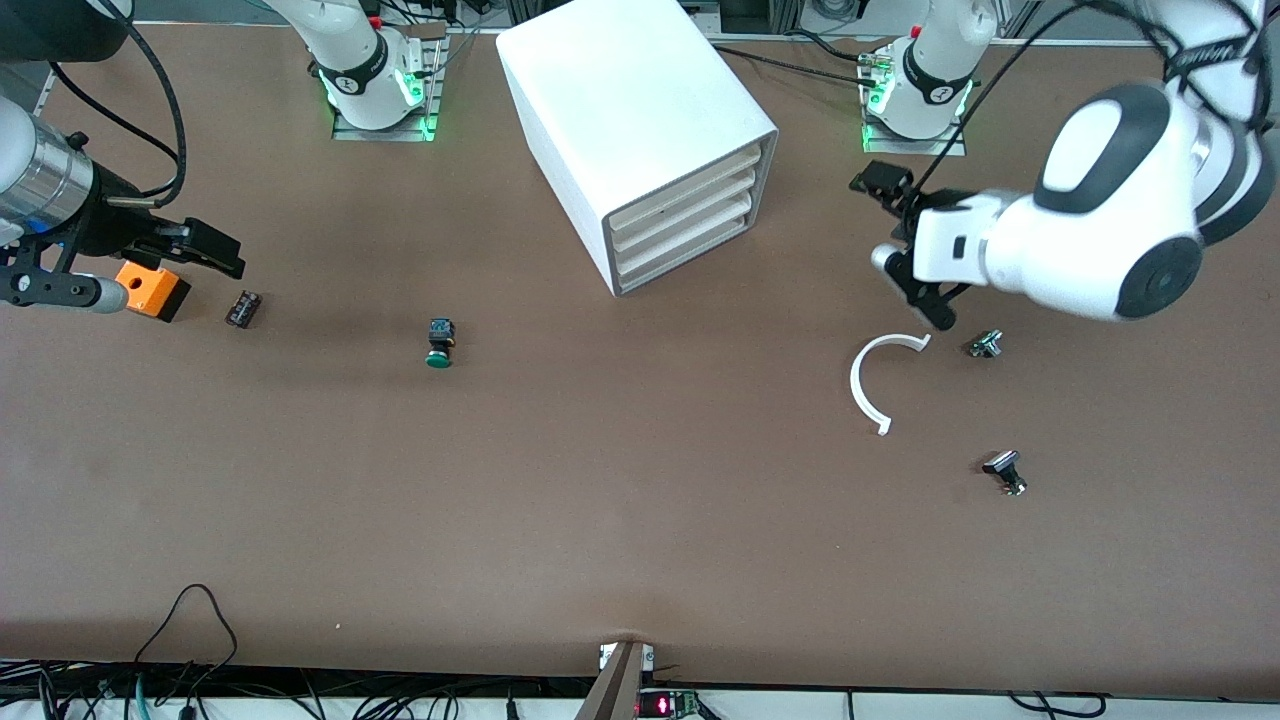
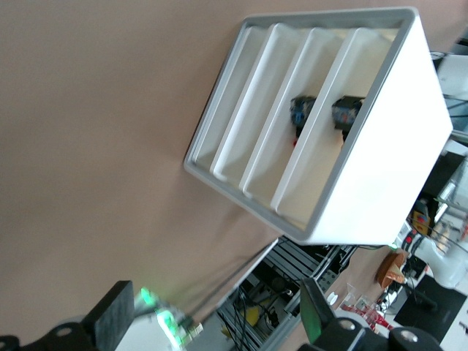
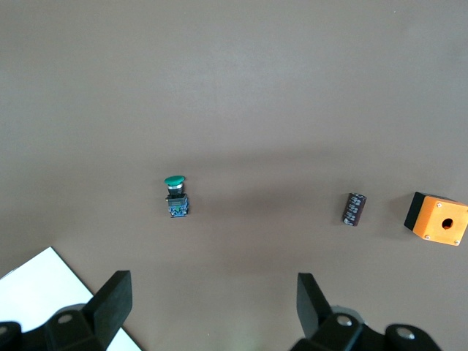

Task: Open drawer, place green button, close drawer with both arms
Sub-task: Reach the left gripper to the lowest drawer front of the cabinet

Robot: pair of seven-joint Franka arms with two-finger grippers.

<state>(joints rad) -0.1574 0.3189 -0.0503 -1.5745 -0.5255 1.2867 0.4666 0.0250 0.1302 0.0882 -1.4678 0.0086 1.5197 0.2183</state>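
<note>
The white cabinet (image 1: 640,130) stands at the back middle of the table with all four fronts flush. The drawer (image 1: 682,262) is the lowest of them and is shut; in the left wrist view the drawer (image 2: 230,110) is the front nearest the table. The button (image 1: 440,343), green cap and black-and-blue body, lies on its side on the bare table toward the right arm's end; the right wrist view also shows the button (image 3: 175,196). My left gripper (image 1: 905,250) hangs open and empty in front of the cabinet's drawers, apart from them. My right gripper (image 1: 200,250) is open and empty over the orange box.
The orange box with a hole (image 1: 150,290) and a small dark part (image 1: 243,308) lie at the right arm's end. A white C-shaped strip (image 1: 868,385), a small metal part (image 1: 985,344) and a black-capped silver-stemmed part (image 1: 1005,470) lie toward the left arm's end.
</note>
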